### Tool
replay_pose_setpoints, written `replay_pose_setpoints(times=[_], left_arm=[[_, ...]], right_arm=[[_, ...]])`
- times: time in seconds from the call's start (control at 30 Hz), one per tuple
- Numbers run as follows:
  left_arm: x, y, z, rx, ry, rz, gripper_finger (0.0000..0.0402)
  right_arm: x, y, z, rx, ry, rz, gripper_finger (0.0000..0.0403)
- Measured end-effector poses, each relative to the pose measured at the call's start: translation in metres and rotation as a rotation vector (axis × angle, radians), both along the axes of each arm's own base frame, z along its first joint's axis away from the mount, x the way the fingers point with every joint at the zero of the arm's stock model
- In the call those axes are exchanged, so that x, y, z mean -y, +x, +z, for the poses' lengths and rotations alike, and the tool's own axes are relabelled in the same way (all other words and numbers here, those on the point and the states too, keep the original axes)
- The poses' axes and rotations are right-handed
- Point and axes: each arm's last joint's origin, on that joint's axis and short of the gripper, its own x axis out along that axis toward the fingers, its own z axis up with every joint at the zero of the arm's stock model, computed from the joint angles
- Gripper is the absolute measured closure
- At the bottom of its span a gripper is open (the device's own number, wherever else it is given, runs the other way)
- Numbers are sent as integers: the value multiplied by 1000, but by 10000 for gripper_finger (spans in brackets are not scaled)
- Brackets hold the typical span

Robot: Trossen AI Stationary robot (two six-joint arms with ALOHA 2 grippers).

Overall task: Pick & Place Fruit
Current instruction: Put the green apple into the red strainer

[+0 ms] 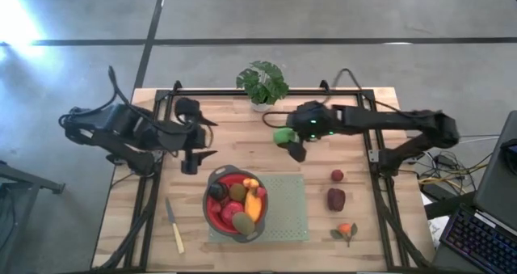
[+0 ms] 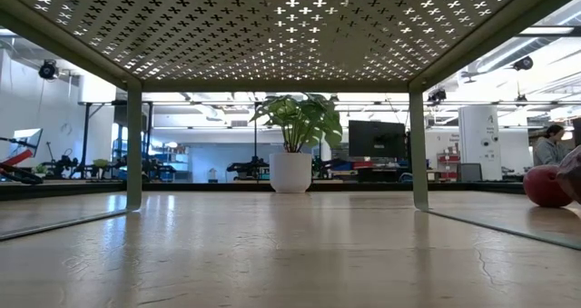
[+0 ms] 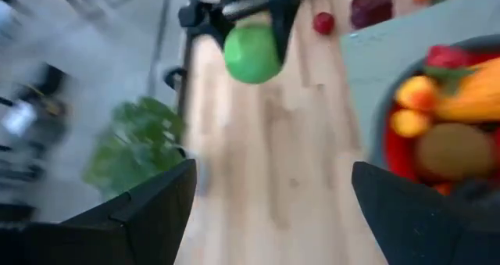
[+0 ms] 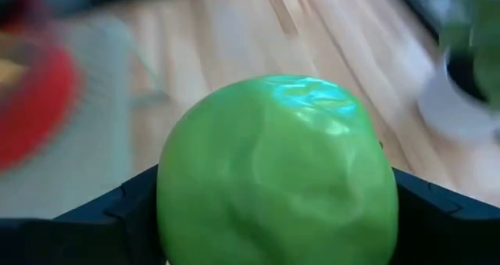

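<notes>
Green ball [image 4: 277, 171] cut off at right wrist view's lower edge, bowl [image 3: 383, 132] cropped at left wrist view's edge, plant [image 3: 129, 148] blurred, red fruit [image 2: 547, 186] partly cut off in low view.

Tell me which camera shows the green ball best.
The right wrist view: the green ball fills it, clamped in the right gripper. The high view shows it small; the left wrist view shows it far off; the low view misses it.

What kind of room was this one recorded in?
Probably a robotics lab or workshop: a wooden table on a concrete floor, monitors and benches of equipment behind the potted plant, a keyboard beside the rig.
</notes>
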Motion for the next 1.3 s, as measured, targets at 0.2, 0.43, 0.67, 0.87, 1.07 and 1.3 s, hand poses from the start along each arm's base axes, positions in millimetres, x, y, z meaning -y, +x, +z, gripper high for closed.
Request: replay_pose_setpoints(times=[0.2,0.43,0.67,0.87,1.07,1.3], left_arm=[[8,39,-8,-30,273,-58,56],[17,88,-22,-65,578,-30,57],[24,116,-35,-92,683,-36,56],[26,127,-41,-99,702,-51,51],[25,131,-40,-73,680,-82,19],[22,140,-31,87,550,-204,12]], right_arm=[[-31,-23,49,292,-35,108,94],[-56,-42,68,460,-35,200,78],[-60,-49,67,477,-16,196,93],[-60,-49,67,478,-8,191,83],[-60,-49,67,483,-10,191,80],[-60,-49,69,504,-6,196,92]])
